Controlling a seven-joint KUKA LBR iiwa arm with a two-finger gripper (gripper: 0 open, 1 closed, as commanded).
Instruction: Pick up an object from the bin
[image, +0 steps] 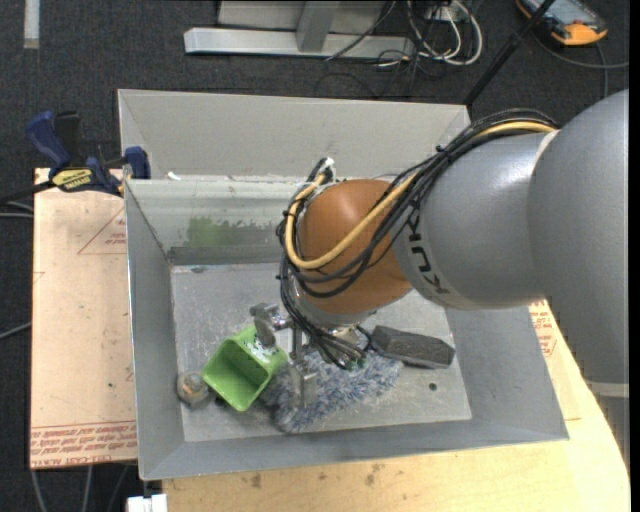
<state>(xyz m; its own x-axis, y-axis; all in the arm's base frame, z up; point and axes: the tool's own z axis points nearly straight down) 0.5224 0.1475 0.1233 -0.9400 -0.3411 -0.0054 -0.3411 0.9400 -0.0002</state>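
My gripper (284, 352) hangs low over the front middle of the bin, under the arm's orange cover. Its two metal fingers stand apart, one finger (264, 322) toward the back left and the other over the cloth, so it is open. A green plastic cup (236, 375) lies on its side just left of the fingers, its right rim close to the gap between them. A blue and white fuzzy cloth (345, 385) lies under and to the right of the gripper. I see nothing gripped between the fingers.
A dark grey flat block (415, 347) lies to the right of the cloth. A small grey-brown stone (191, 389) rests by the left wall, near the cup. The arm reaches in from the right and hides the bin's middle.
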